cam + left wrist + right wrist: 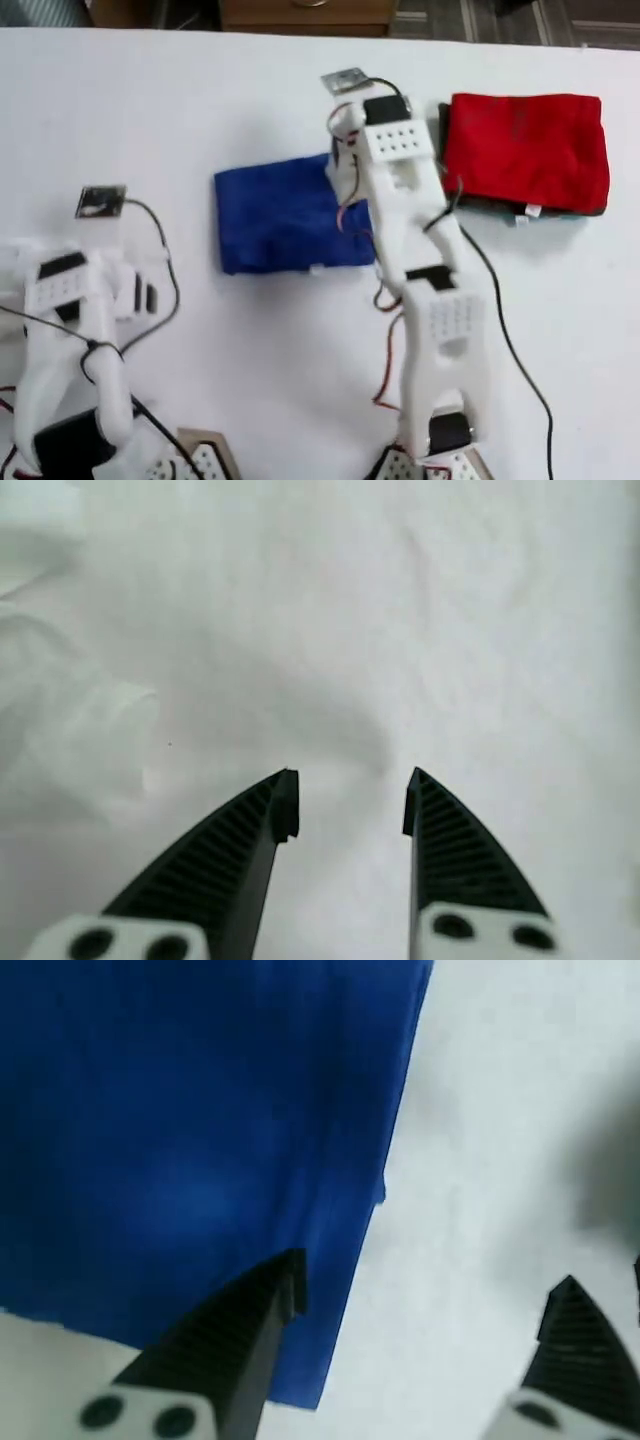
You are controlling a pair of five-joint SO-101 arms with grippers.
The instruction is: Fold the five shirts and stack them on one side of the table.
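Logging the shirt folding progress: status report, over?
Left gripper open over white table. Right gripper open at edge of folded blue cloth shirt. Folded red cloth shirt tops the stack.

Folded blue shirt (280, 215) flat at centre, folded red shirt (525, 150) topping right-side stack (487, 207)

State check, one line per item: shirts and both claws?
Blue shirt: folded, lying flat.
Red shirt: folded, on top of the stack.
Dark cloth: under the red shirt, with its edge showing.
Left claw: open and empty, over bare table.
Right claw: open and empty, straddling the blue shirt's edge.
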